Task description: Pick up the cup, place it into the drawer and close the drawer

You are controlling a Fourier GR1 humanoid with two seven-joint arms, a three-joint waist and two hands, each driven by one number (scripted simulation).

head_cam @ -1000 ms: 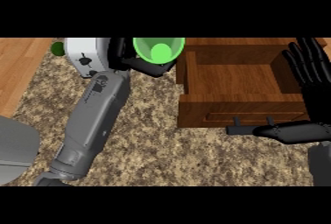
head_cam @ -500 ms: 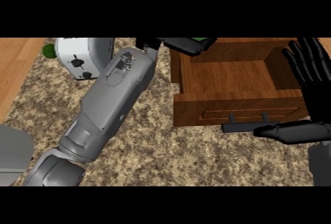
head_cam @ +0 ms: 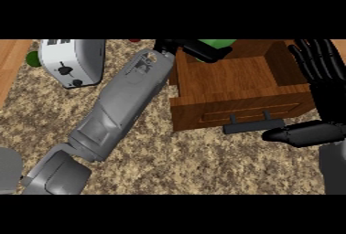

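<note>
Cup [head_cam: 218,44]: only a sliver of bright green shows at the view's top edge, above the back left corner of the drawer [head_cam: 233,77]; most of it is covered by the left hand [head_cam: 192,48], whose black fingers curl round it. Whether the cup touches the drawer's rear wall or floor cannot be told. Left forearm [head_cam: 125,103], grey and boxy, runs diagonally from the lower left up to that hand and hides a broad strip of the worktop [head_cam: 202,160]. Right hand [head_cam: 317,64] sits at the right edge, partly cut off, fingers straight and spread, lying over the drawer's right wall; its thumb [head_cam: 304,135] points left, just beside the dark handle [head_cam: 251,125] on the drawer front, contact unclear. Drawer is open, brown wood, box-shaped, its inner floor bare and unobstructed between the two hands. Worktop is speckled brown stone with open room in front of the drawer; a wooden strip [head_cam: 10,64] borders it at left. White toaster [head_cam: 71,59] stands upper left, top cut off, well apart from the drawer. A small green object [head_cam: 32,57] peeks from behind the toaster, unidentifiable.
</note>
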